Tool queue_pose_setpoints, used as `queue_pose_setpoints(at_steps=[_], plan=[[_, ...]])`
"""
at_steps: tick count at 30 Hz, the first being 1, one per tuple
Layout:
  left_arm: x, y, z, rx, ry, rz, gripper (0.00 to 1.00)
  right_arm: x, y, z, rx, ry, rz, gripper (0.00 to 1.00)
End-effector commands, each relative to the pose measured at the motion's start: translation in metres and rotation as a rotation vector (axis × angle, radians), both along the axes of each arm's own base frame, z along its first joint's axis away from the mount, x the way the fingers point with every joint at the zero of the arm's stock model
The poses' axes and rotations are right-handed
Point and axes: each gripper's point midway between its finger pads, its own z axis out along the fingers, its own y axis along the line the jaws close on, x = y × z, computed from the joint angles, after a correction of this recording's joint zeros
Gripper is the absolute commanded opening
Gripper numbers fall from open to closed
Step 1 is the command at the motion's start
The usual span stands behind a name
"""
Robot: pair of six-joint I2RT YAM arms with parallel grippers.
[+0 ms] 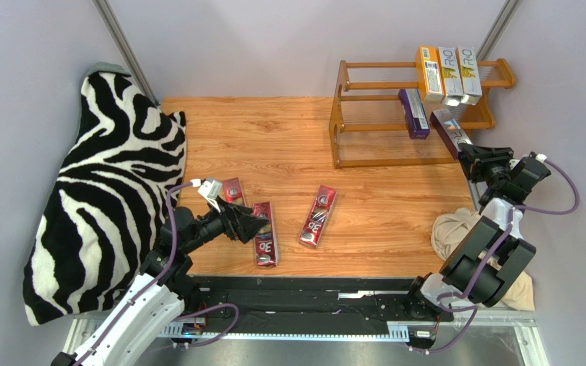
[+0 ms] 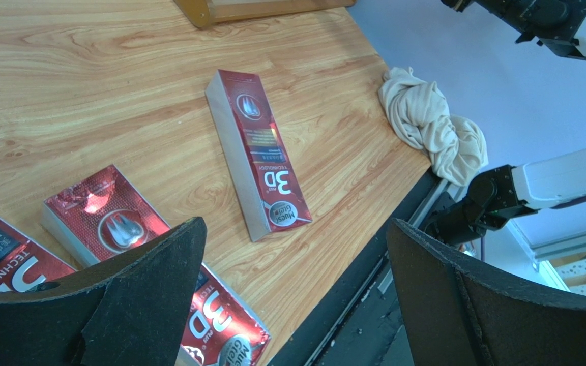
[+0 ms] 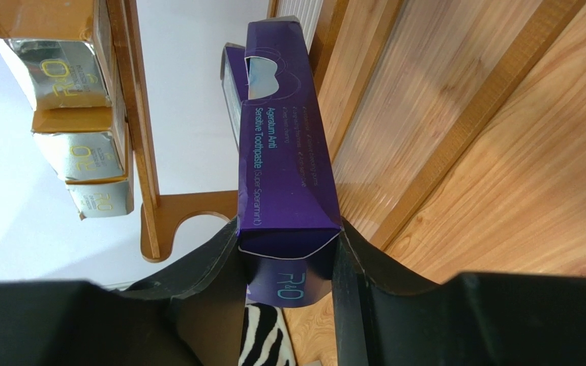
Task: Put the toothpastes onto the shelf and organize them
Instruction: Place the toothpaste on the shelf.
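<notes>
Right gripper (image 3: 287, 252) pinches purple carton (image 3: 284, 152); shelf (image 1: 337, 114) holds four.

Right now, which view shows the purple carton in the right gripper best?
Right wrist: the purple carton looms large, print readable, in the right gripper. Top shows it small by the shelf; left wrist misses it.

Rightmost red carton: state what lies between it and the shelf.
Only bare table separates the red carton and the shelf, as the top view shows.
</notes>
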Motion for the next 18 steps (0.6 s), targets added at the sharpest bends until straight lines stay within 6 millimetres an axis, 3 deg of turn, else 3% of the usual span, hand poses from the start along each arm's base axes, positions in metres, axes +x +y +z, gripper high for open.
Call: queue_pose_setpoints(at_steps=[1,9,10,12,18], plan=[[0.001,-0.003,0.023,-0.011,-0.066,-0.019,0.97,0.019,-0.013,0.038,-0.075,-0.128,-0.041,0.08],[0.002,-0.005,0.017,0.002,-0.044,-0.027,0.96,0.042,-0.008,0.025,-0.053,-0.187,-0.027,0.07],[0.002,-0.005,0.018,0.002,-0.044,-0.027,0.96,0.047,-0.009,0.017,-0.035,-0.181,-0.019,0.07],[0.003,-0.005,0.015,0.009,-0.037,-0.026,0.96,0.053,-0.005,0.023,-0.026,-0.232,0.000,0.07],[0.007,-0.005,0.011,0.026,-0.028,-0.021,0.95,0.067,-0.005,0.011,-0.008,-0.274,0.020,0.07]])
